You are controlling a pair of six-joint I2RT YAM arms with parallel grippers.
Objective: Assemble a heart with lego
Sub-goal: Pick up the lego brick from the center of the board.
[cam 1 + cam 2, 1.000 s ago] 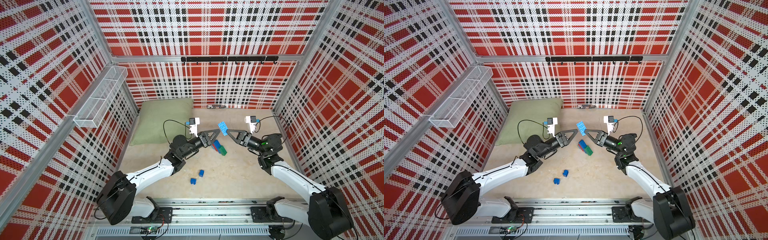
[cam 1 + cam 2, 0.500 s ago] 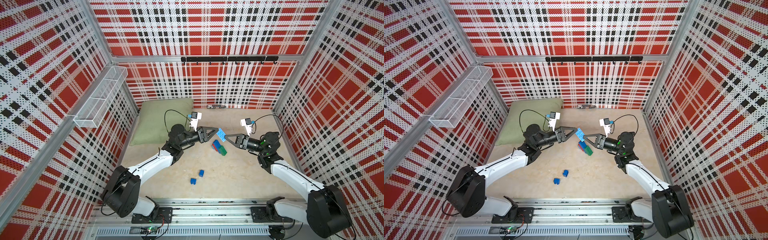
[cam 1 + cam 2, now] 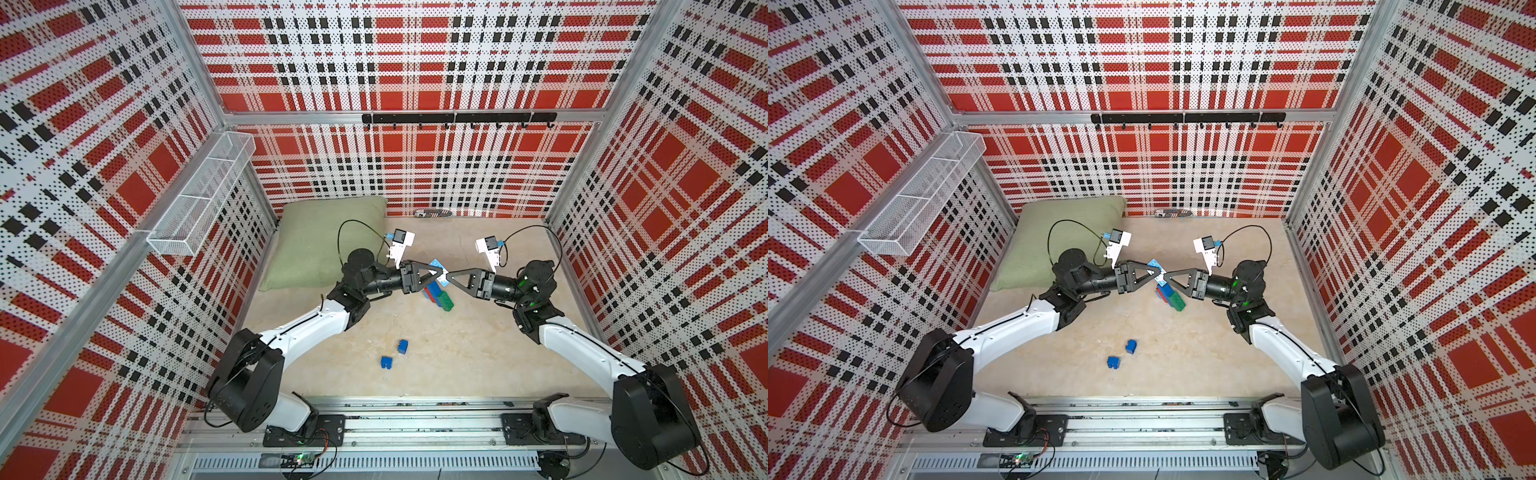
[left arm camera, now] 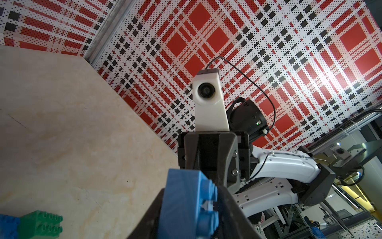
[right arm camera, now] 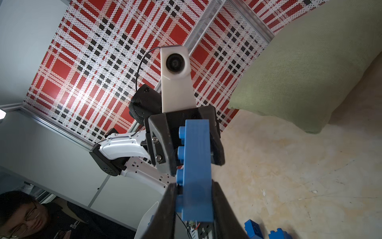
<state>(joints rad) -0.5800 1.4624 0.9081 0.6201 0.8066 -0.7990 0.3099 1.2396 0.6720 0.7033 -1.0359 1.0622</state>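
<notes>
- We note both arms reaching inward, meeting tip to tip over the middle of the tabletop (image 3: 478, 353).
- The right gripper (image 3: 452, 276) has its jaws narrow, clamped on one end of a light blue brick (image 3: 436, 264). In the right wrist view the light blue brick (image 5: 196, 165) stands on edge between the fingers, with its studs turned to one side.
- The left gripper (image 3: 439, 273) has its jaws part open around the brick's other end (in the left wrist view the light blue brick (image 4: 186, 202) is between the fingers, not yet clamped).
- We record the brick as carried by the right gripper alone, off the tabletop.
- The heart (image 3: 445, 301) is a short cluster of joined red, blue and green bricks. It lies free on the tabletop, just beside the gripper tips in both top views (image 3: 1177, 301).
- A dark blue brick (image 3: 402, 346) and a second dark blue brick (image 3: 386, 362) lie loose and near each other, closer to the arm bases and well apart from the heart.
- A green pillow (image 3: 324, 241) sits in the far corner on the left arm's side.
</notes>
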